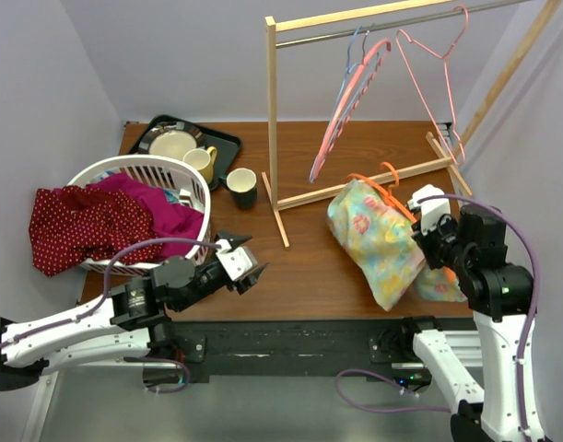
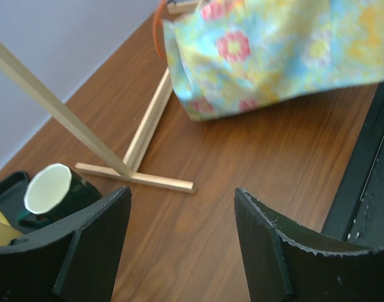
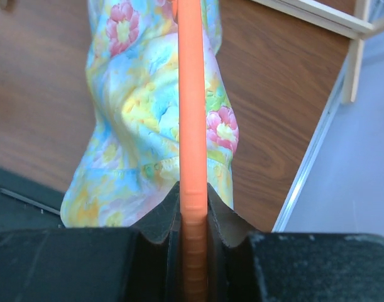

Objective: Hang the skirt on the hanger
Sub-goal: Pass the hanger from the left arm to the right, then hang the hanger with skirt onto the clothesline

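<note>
Bright, even light, soft shadows; overhead view sharp, skirt (image 2: 273, 56) slightly out of focus in left wrist view.

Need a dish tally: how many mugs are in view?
2: yellow mug on the black tray, dark green mug on the table beside it. The basket may hide more.

Brown wooden table (image 1: 309, 267) against pale lavender walls (image 1: 189, 55).

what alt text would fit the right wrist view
The right gripper is shut on an orange hanger, whose bar runs straight up the frame. A floral skirt shows behind it over the brown table, with a wooden rack base at upper right.
</note>
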You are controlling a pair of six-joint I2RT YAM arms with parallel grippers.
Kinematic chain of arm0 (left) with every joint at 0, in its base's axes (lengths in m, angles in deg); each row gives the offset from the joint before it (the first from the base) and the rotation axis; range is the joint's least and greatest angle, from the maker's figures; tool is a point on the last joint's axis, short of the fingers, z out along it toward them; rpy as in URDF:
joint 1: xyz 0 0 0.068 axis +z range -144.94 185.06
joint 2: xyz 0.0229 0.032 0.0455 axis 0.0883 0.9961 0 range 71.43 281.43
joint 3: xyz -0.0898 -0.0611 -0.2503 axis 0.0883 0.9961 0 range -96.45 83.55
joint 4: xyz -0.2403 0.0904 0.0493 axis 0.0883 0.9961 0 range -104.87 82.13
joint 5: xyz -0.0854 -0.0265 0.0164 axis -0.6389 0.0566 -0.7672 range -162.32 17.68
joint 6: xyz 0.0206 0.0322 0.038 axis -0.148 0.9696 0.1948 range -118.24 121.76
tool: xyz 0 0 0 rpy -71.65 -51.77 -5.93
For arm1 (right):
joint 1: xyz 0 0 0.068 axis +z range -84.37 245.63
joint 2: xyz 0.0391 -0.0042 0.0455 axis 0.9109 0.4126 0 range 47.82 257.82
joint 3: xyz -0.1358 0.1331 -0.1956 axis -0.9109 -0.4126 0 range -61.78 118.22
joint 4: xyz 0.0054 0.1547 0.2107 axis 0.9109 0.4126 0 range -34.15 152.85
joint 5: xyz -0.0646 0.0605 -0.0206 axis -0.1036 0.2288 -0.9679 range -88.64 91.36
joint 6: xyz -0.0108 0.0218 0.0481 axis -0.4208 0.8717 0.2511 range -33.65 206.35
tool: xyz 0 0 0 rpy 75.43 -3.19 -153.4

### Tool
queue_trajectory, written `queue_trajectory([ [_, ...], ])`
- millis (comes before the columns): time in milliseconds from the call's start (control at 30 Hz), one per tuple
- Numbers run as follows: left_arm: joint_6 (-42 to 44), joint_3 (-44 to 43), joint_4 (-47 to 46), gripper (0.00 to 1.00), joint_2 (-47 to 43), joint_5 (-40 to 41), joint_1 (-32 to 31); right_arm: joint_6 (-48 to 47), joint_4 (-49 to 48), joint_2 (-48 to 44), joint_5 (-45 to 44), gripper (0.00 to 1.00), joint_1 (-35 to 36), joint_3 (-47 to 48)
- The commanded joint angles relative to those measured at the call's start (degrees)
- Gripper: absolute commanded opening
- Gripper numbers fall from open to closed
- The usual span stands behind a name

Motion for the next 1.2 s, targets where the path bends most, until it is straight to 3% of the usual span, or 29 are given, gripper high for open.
queue_trajectory([
  [0, -2.26, 3.83, -6.70, 0.72, 0.57, -2.37, 0.15, 8.85, -11.68, 2.04, -5.32, 0.00, -0.34, 0.66],
  [267, -2.35, 1.98, -4.51, 0.86, 4.97, -4.22, 0.15, 16.32, -18.81, 13.20, -4.34, 0.00, -0.60, 11.90],
  [533, -2.87, 2.60, -3.89, 0.87, 1.81, -4.05, 0.15, 18.79, -23.37, 25.15, -8.57, 0.00, -1.22, 23.25],
  [967, -2.70, 2.69, -3.10, 0.88, 1.28, -3.52, 0.15, 15.18, -27.07, 34.83, -9.80, 0.00, -3.86, 35.12],
  [1167, -2.70, 2.77, -3.01, 0.88, 1.01, -3.61, 0.15, 16.06, -28.30, 36.85, -6.03, 0.00, -11.50, 35.55],
])
